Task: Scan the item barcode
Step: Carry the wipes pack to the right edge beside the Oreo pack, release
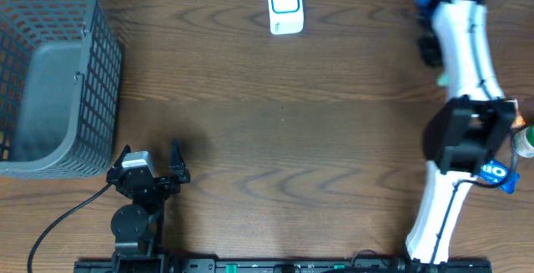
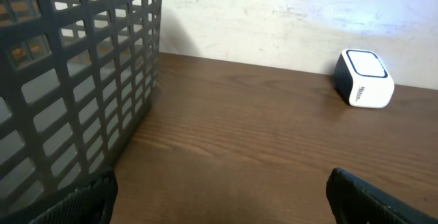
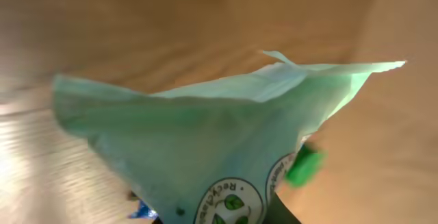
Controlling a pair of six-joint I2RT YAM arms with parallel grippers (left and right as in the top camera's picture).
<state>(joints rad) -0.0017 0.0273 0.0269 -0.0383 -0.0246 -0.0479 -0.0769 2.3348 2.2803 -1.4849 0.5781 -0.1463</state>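
Only right wrist view shows right gripper point(image 1: 516, 131) pinching green bag point(image 3: 205, 142); left gripper point(image 1: 150, 153) wide.

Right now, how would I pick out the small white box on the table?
Start at the wooden table, then follow its far edge to about the middle. The white box sits there alone, with rounded corners and a blue-outlined window on its face; the grey mesh basket at the left corner is far bigger.
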